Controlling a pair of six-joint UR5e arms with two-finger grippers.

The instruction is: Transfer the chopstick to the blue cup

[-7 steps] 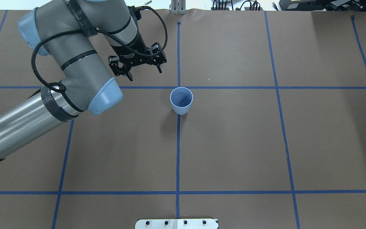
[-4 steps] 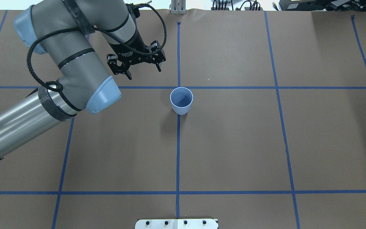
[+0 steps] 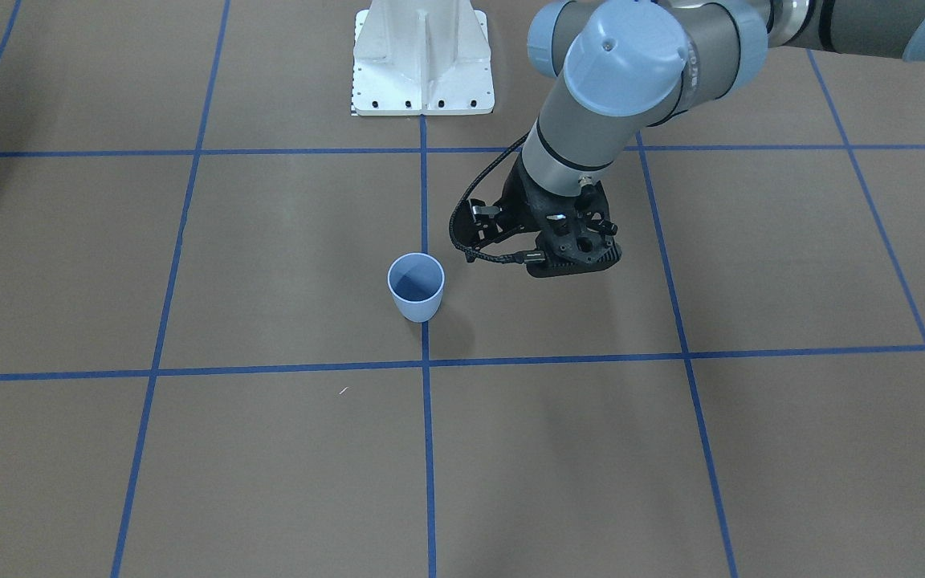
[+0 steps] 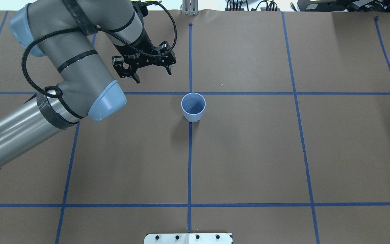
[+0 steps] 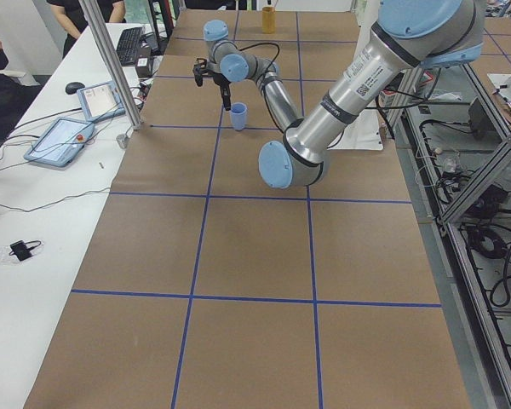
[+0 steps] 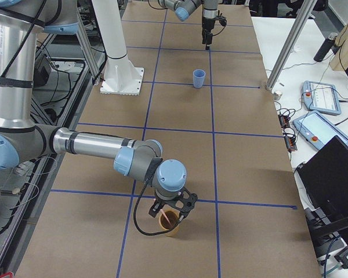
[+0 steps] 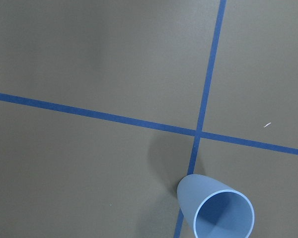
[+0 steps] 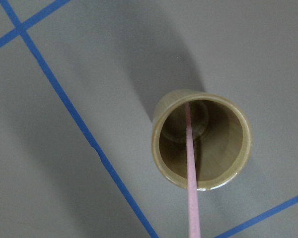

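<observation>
The pink chopstick in the tan cup looks light, stiff, slick: pinch its upper end. Whether the right tool grips it, I cannot tell; left tool spread, empty.

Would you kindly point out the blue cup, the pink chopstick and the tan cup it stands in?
blue cup (image 4: 193,107): overhead exterior view, inside its open mouth.
pink chopstick (image 8: 190,168): right wrist view, middle of its shaft.
tan cup (image 8: 223,148): right wrist view, inner wall right of the chopstick.

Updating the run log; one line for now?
left end effector open, empty; right end effector over brown cup; chopstick inside it; blue cup empty
</observation>
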